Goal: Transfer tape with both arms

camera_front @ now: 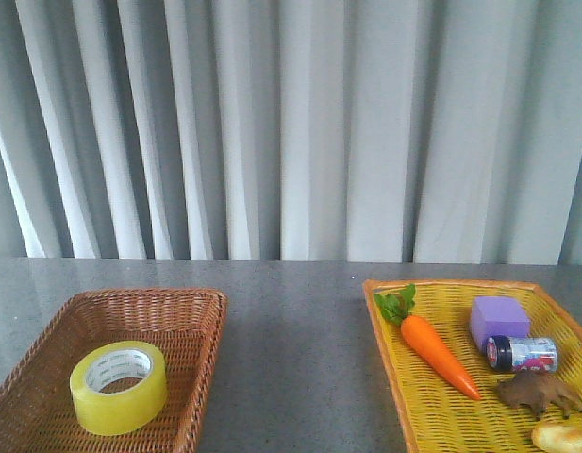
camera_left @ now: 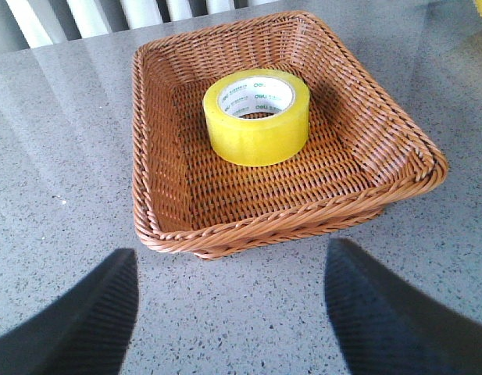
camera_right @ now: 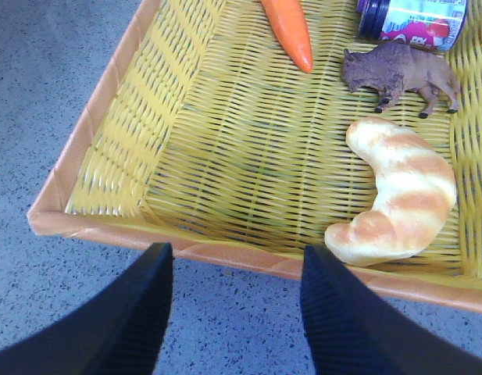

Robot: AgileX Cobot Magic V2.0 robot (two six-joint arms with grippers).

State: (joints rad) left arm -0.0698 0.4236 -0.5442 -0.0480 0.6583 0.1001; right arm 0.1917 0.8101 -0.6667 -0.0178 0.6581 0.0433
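Left hand [camera_left: 233,312], spread wide, hangs apart from the tape [camera_left: 256,116] in its brown basket [camera_left: 170,195].

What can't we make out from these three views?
- Both arms: absent from the front view; each wrist view shows only two dark fingers, left and right, cut off by the frame edge.
- Croissant: front view crops it at the corner.
- Can: cropped by the right wrist view's edge; label unreadable.
- Tape: the small core print is too fine to read.
- Brown wicker basket: near end cut off in the front view.
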